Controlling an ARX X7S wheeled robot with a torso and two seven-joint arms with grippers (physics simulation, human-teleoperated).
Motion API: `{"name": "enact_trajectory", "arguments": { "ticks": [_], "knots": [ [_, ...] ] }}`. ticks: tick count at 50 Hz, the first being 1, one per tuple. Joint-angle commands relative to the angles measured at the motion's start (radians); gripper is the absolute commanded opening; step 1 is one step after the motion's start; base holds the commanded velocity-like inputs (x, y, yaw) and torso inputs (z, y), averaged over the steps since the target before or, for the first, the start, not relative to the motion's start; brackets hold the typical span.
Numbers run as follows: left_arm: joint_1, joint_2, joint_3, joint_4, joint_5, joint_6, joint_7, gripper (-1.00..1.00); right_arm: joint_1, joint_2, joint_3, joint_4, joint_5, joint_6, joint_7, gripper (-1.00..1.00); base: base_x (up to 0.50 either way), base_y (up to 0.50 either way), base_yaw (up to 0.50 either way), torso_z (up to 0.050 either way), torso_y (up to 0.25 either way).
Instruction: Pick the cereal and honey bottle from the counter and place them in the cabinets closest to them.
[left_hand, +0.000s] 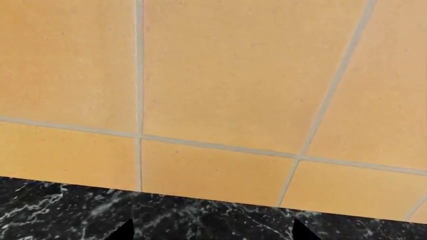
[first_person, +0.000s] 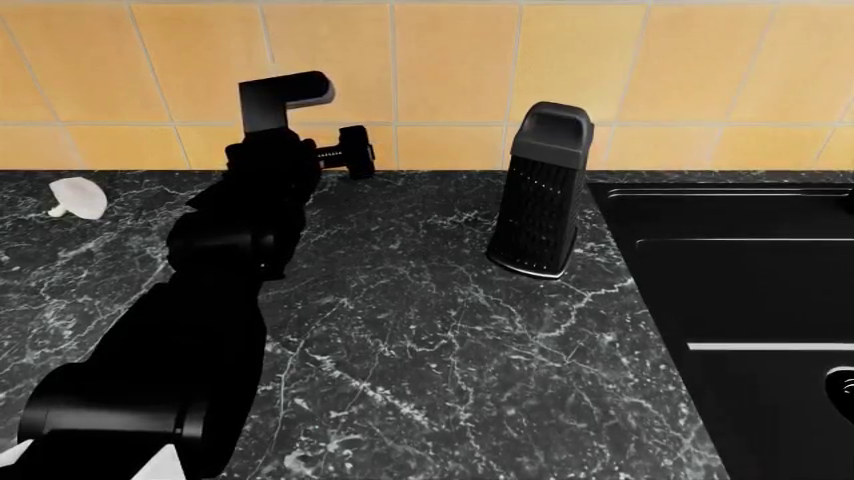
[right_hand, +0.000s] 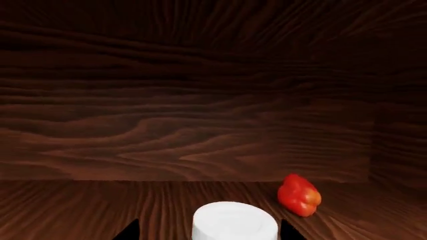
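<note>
The cereal box is out of view. Only the round white cap (right_hand: 233, 222) of the honey bottle shows, standing on the floor of a dark wooden cabinet (right_hand: 200, 125). My right gripper (right_hand: 208, 232) is open, its two fingertips spread either side of the cap with a gap on one side. It is not in the head view. My left gripper (first_person: 350, 150) is open and empty, low over the back of the black marble counter (first_person: 427, 350) and facing the orange tiled wall. In the left wrist view the left gripper (left_hand: 213, 232) has only counter (left_hand: 200, 220) between its fingertips.
A tall black perforated grater (first_person: 541, 190) stands on the counter right of my left arm. A black sink (first_person: 747, 290) is at the right. A small white item (first_person: 78, 197) lies at the far left. A red pepper (right_hand: 299, 195) sits in the cabinet beside the cap.
</note>
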Motion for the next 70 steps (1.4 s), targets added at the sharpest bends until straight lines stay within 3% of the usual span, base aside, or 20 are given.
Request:
{"name": "enact_trajectory", "arguments": {
  "ticks": [1, 12, 17, 21, 31, 32, 37, 46, 52, 70],
  "knots": [
    [-0.001, 0.000, 0.009, 0.000, -0.005, -0.002, -0.001, 1.00, 0.001, 0.007, -0.008, -0.049, 0.020, 0.015, 0.019, 1.00, 0.00, 0.00, 0.00, 0.000, 0.000],
    [-0.006, 0.000, 0.006, 0.000, -0.002, -0.002, -0.011, 1.00, 0.001, 0.032, -0.032, -0.097, 0.146, 0.015, 0.115, 1.00, 0.00, 0.00, 0.00, 0.000, 0.000],
    [-0.033, 0.000, -0.059, 0.000, 0.038, 0.027, 0.023, 1.00, 0.001, 0.049, -0.033, -0.124, 0.265, 0.015, 0.207, 1.00, 0.00, 0.00, 0.00, 0.000, 0.000],
    [-0.085, 0.000, -0.068, 0.000, 0.030, 0.059, 0.054, 1.00, 0.001, 0.064, -0.048, -0.144, 0.391, 0.015, 0.309, 1.00, 0.00, 0.00, 0.00, 0.000, 0.000],
    [-0.211, -0.001, 0.042, 0.003, -0.086, 0.115, 0.114, 1.00, 0.001, 0.101, -0.065, -0.190, 0.851, 0.015, 0.691, 1.00, 0.00, 0.00, 0.00, 0.000, 0.000],
    [-0.212, -0.003, 0.049, 0.029, -0.096, 0.101, 0.114, 1.00, 0.001, 0.103, -0.066, -0.192, 0.892, 0.015, 0.725, 1.00, 0.00, 0.00, 0.00, 0.000, 0.000],
    [-0.027, -0.055, 0.055, 0.614, -0.166, -0.213, 0.029, 1.00, 0.001, 0.107, -0.070, -0.181, 1.074, 0.015, 0.870, 1.00, 0.00, 0.00, 0.00, 0.000, 0.000],
    [0.104, -0.115, 0.002, 1.106, -0.285, -0.456, -0.075, 1.00, 0.001, 0.149, -0.152, -0.186, 1.232, -0.039, 0.877, 1.00, 0.00, 0.00, 0.00, 0.000, 0.000],
    [0.152, -0.138, -0.030, 1.282, -0.348, -0.546, -0.116, 1.00, 0.001, 0.284, -0.385, -0.355, 1.448, -0.273, 0.877, 1.00, 0.00, 0.00, 0.00, 0.000, 0.000],
    [0.220, -0.166, -0.066, 1.462, -0.430, -0.634, -0.165, 1.00, 0.001, 0.495, -0.590, -0.683, 1.622, -0.555, 0.877, 1.00, 0.00, 0.00, 0.00, 0.000, 0.000]
  ]
}}
